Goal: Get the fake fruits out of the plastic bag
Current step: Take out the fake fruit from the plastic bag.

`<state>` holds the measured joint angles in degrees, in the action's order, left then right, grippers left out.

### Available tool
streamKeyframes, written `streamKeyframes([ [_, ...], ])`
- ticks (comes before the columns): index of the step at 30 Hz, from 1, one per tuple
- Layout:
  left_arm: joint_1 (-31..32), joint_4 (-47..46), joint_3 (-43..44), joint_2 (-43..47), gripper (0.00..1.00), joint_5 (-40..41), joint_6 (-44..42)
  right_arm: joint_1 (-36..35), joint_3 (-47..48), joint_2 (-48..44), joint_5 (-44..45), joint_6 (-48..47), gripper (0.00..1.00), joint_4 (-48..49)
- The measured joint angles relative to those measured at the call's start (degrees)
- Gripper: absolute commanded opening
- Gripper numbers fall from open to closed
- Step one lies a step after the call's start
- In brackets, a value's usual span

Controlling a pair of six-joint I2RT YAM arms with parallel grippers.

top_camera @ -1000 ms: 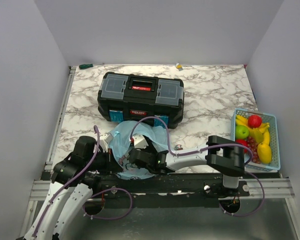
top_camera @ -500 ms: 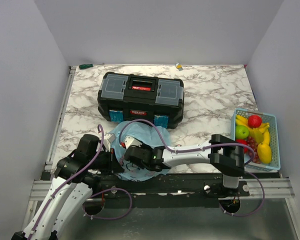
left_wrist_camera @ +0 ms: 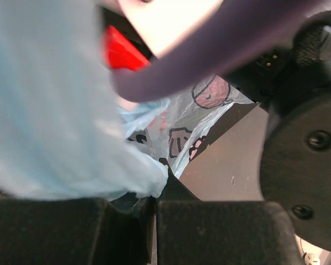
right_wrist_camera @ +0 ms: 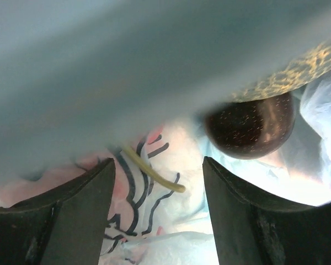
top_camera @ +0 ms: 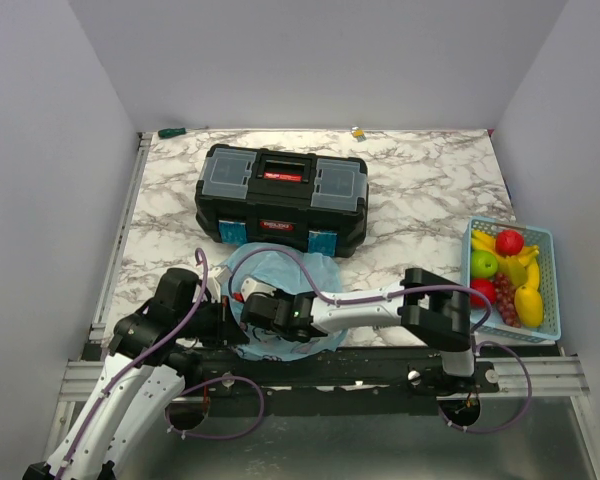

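A dark brown speckled fruit (right_wrist_camera: pixel 248 130) is seen against the plastic bag (right_wrist_camera: pixel 171 232). Just left of the fruit and lower, the right gripper (right_wrist_camera: pixel 157 179) is held open, and a thin yellow strand (right_wrist_camera: pixel 166 184) is laid on the printed film there.

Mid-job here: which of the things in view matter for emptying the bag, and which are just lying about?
Job:
plastic bag, pinched by left gripper
right gripper, open inside it
dark round fruit in the bag
basket holding fruits

Lying about:
toolbox
green item
small yellow item
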<state>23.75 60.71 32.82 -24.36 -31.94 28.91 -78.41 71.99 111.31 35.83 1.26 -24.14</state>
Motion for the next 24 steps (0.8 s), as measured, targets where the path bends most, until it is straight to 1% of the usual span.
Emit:
streamKeyframes([
  [3,0.00,-0.28,0.00,0.02,0.00,-0.02,0.04,0.02,0.94,1.44,3.02,-0.72,0.59,-0.17],
  [4,0.00,-0.31,-0.02,0.02,0.00,-0.02,0.02,0.02,1.05,1.75,3.87,-0.92,0.58,-0.26],
  [8,0.00,-0.33,-0.11,0.02,0.00,-0.11,0.00,0.02,1.05,2.29,6.16,-1.95,0.56,-1.40],
  [12,0.00,-0.44,-0.22,0.00,0.00,-0.31,0.00,0.02,1.05,2.29,6.27,-3.72,0.55,-1.99],
  [14,0.00,-0.50,-0.28,0.00,0.00,-0.37,-0.02,0.02,1.05,2.32,6.29,-4.66,0.52,-2.10],
  [21,0.00,-0.66,-0.39,0.02,0.00,-0.48,0.00,0.00,1.27,3.69,7.50,-8.26,0.49,-1.79],
  [22,0.00,-0.68,-0.44,0.02,0.00,-0.50,0.00,-0.02,1.27,3.74,7.56,-8.66,0.47,-1.64],
  [24,0.00,-0.68,-0.44,0.02,0.00,-0.50,0.00,-0.04,1.22,3.82,7.56,-9.49,0.39,-1.01],
])
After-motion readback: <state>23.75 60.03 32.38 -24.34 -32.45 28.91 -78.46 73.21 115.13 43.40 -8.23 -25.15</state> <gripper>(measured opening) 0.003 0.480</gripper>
